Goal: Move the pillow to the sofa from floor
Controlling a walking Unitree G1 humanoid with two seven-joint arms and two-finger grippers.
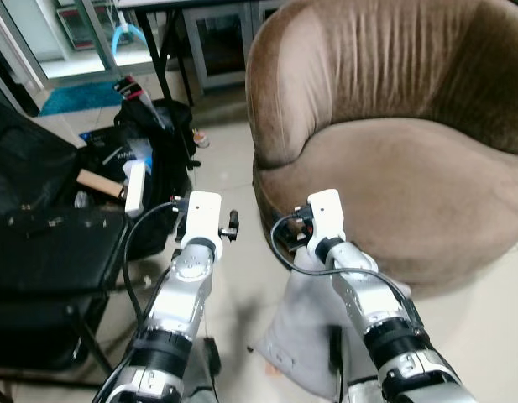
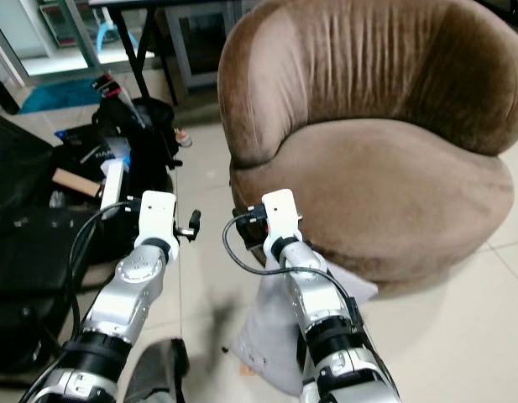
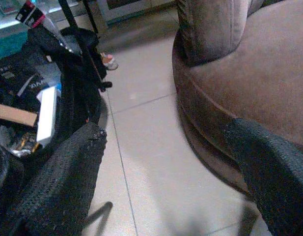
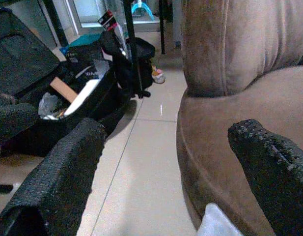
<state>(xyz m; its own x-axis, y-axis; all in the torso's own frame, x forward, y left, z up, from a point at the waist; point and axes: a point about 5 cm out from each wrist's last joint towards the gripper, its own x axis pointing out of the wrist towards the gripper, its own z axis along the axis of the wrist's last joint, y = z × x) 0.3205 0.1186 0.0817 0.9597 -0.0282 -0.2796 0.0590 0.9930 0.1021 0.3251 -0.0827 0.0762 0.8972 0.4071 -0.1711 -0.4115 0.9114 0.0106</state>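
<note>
A pale grey pillow (image 1: pixel 302 329) lies on the tiled floor, leaning against the base of the round brown velvet sofa (image 1: pixel 393 159). My right arm reaches out directly above it. A white corner of the pillow (image 4: pixel 216 222) shows below my right gripper (image 4: pixel 168 129), which is open and empty and points at the sofa's front edge and the floor beside it. My left gripper (image 3: pixel 166 132) is also open and empty. It hangs over the bare tiles to the left of the sofa (image 3: pixel 249 73). Neither gripper touches the pillow.
An open black bag (image 1: pixel 116 168) full of clutter, with a white box and a wooden piece, lies on the floor at the left. A black case (image 1: pixel 49 252) sits nearer me. Black table legs (image 1: pixel 170 75) and a small object (image 3: pixel 109 61) stand behind. Bare tiles run between bag and sofa.
</note>
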